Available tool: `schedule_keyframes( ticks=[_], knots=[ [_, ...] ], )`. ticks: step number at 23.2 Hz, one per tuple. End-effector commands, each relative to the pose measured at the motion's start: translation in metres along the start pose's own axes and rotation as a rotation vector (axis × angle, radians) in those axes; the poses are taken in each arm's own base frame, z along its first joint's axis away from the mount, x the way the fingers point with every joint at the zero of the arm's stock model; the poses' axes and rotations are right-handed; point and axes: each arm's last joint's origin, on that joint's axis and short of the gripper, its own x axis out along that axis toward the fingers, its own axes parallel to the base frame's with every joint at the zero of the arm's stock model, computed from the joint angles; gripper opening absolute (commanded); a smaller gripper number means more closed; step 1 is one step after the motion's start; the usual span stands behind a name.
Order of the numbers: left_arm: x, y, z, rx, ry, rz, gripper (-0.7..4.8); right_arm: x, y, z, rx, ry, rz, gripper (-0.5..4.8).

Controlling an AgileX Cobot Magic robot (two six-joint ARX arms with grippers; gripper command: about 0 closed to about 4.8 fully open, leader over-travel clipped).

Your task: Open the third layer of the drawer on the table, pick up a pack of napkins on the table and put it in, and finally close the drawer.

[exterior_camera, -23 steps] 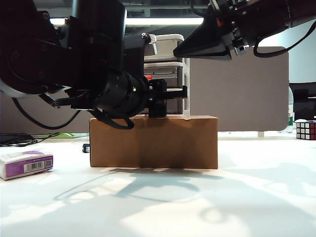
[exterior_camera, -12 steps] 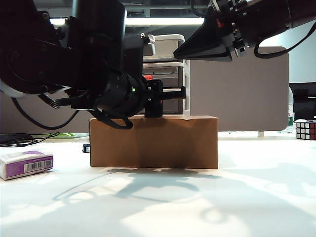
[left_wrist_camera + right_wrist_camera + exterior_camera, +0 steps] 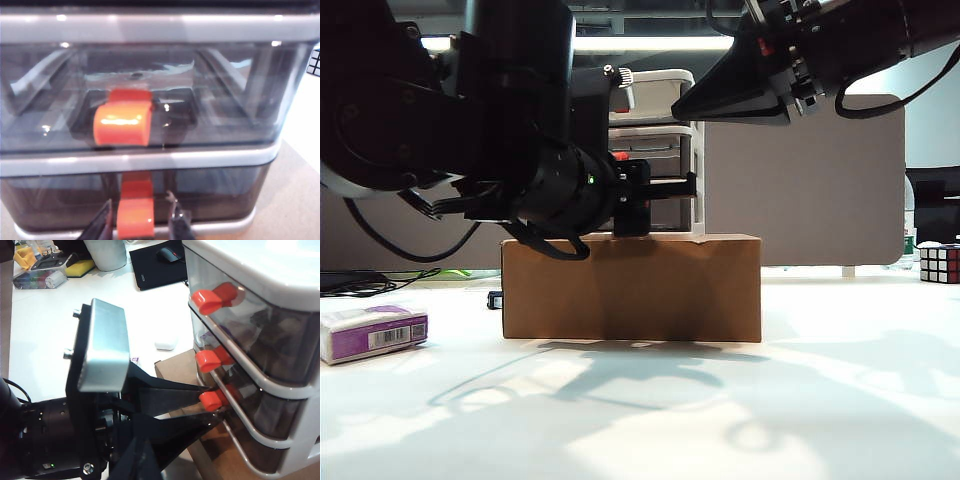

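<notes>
The drawer (image 3: 665, 120) stands on a brown cardboard box (image 3: 630, 290). Its white frame (image 3: 150, 27) holds smoky grey tiers. The third layer (image 3: 215, 192), the lowest tier, sits pushed in. My left gripper (image 3: 140, 226) is level with it, one finger (image 3: 102, 226) on each side of its red handle (image 3: 135, 217), closed in on it. From the right wrist view the same handle (image 3: 212, 399) shows between those dark fingers. My right gripper (image 3: 678, 104) hovers shut and empty by the cabinet's top. The pack of napkins (image 3: 375, 332), purple and white, lies on the table (image 3: 720, 400) at far left.
A Rubik's cube (image 3: 940, 263) sits at the far right edge. A grey partition stands behind the box. Beyond the cabinet lie a small white oval case (image 3: 166, 343), a black mouse pad (image 3: 160, 260) and desk clutter.
The left gripper's end has shifted very slightly at the cabinet front. Nothing else has visibly moved.
</notes>
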Motion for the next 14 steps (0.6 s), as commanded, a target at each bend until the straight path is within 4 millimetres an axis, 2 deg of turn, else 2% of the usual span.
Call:
schedule_keyframes(
  ticks=[1, 9, 11, 14],
  knots=[
    [0.0, -0.0006, 0.0038, -0.015, -0.027, 0.001, 1.16, -0.0006, 0.0, 0.0032, -0.014, -0.013, -0.002, -0.06],
    [0.0, -0.0005, 0.0036, -0.014, -0.025, 0.001, 1.04, -0.0006, 0.0001, 0.0029, -0.011, -0.01, -0.002, -0.06],
    [0.0002, -0.0003, 0.0034, -0.014, -0.024, 0.002, 0.7, -0.0006, 0.0001, 0.0029, -0.011, -0.01, -0.002, -0.06],
    [0.0008, 0.0009, 0.0034, -0.017, -0.024, 0.004, 0.51, -0.0006, 0.0001, 0.0029, -0.012, -0.011, -0.002, -0.06]
  ],
)
